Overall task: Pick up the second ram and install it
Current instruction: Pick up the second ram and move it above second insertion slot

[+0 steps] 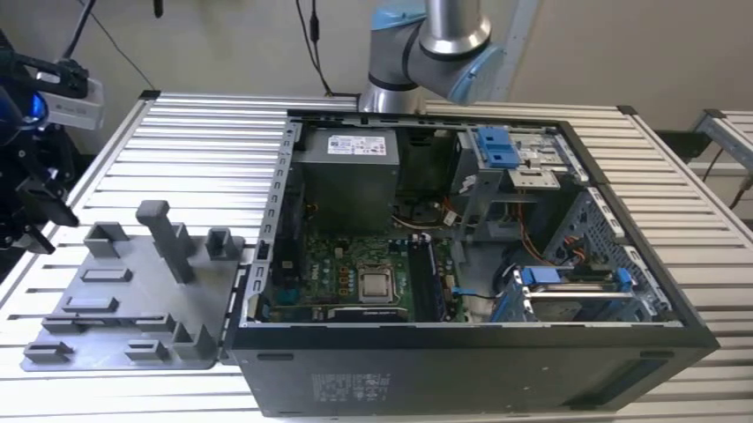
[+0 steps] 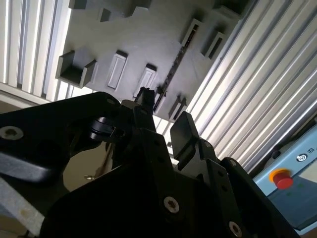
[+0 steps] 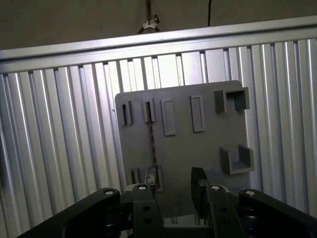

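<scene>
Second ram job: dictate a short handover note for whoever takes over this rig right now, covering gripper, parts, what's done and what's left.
Gripper: open, empty, pointed at the grey tray, not touching it.
Second ram: on edge in the tray's slots, ungripped. In the first wrist view it lines up with one finger, not the gap.
Case: open, to the exterior view's right of the tray.
Done: no grasp yet.
Left: pick up the ram and install it.

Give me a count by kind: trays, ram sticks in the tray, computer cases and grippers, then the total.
grey tray: 1
ram stick in the tray: 1
computer case: 1
gripper: 1
Total: 4
</scene>
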Motion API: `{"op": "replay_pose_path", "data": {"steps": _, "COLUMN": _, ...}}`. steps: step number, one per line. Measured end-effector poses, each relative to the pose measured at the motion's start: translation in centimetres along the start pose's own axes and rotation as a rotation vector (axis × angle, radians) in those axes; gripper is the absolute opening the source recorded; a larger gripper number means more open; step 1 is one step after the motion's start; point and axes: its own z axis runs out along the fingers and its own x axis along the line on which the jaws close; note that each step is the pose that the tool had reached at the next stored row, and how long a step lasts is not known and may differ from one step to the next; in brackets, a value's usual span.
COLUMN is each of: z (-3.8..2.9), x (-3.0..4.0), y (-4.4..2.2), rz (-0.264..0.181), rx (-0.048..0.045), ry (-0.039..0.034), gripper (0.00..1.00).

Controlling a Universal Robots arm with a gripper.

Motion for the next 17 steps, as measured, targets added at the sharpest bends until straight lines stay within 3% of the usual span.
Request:
{"op": "replay_pose_path", "data": {"steps": 12, "z": 1.59, "x": 0.10, "y": -0.05, "rz": 0.000, "rx": -0.0001, "ry": -0.0012, "gripper": 0.42}}
{"op": "replay_pose_path", "data": {"steps": 17, "z": 2.19, "x": 0.45, "y": -0.11, "rz": -0.002, "rx": -0.0001, "ry": -0.0029, "gripper": 0.42}}
